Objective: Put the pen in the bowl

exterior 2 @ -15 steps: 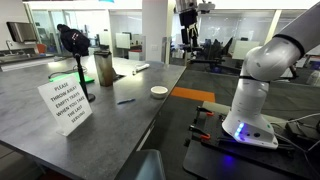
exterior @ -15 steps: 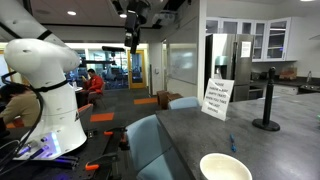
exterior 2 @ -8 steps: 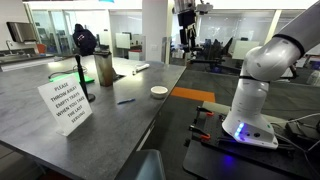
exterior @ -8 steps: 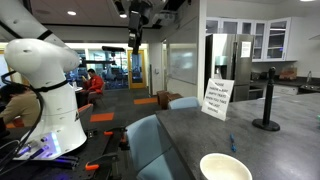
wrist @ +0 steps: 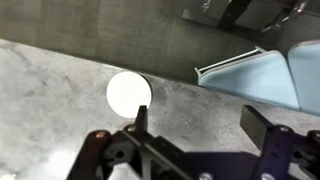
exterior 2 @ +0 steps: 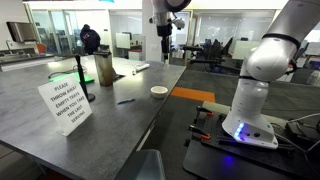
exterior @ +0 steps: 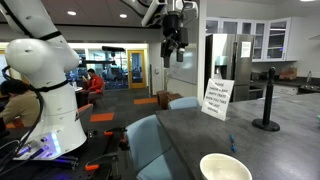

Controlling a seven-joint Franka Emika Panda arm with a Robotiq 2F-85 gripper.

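So nearest the camera in an exterior view is the round cream-white bowl [exterior: 225, 167], sitting on the grey stone-look worktop [exterior: 190, 128] right at the bottom of the shot. A bit behind it lies the slim blue pen [exterior: 233, 143], flat on the worktop, close to the bowl but not touching it, and definitely not in it. Same deal from the opposite angle: pen [exterior 2: 124, 100] and bowl [exterior 2: 159, 91] are near each other with bare worktop [exterior 2: 110, 125] between them.

Further back there's a white printed sign [exterior: 217, 98] propped up on the worktop, then a black post on a round base [exterior: 267, 100], and way behind that a stainless fridge [exterior: 234, 60].

The Robotiq gripper [exterior: 174, 50] hangs high in the air, well above the worktop, pointing down and nowhere near touching anything. In the exterior view that has the sign up front, the gripper [exterior 2: 166, 50] is above the worktop near the bowl, slightly on the camera's side of it.

The wrist view looks straight down: the bowl [wrist: 129, 93] shows as a plain white disc, empty as far as I can see. The gripper [wrist: 175, 138] has its jaws spread wide with nothing between them. A thin dark sliver pokes up just below the bowl there; it's one of the gripper's fingers, not the pen.
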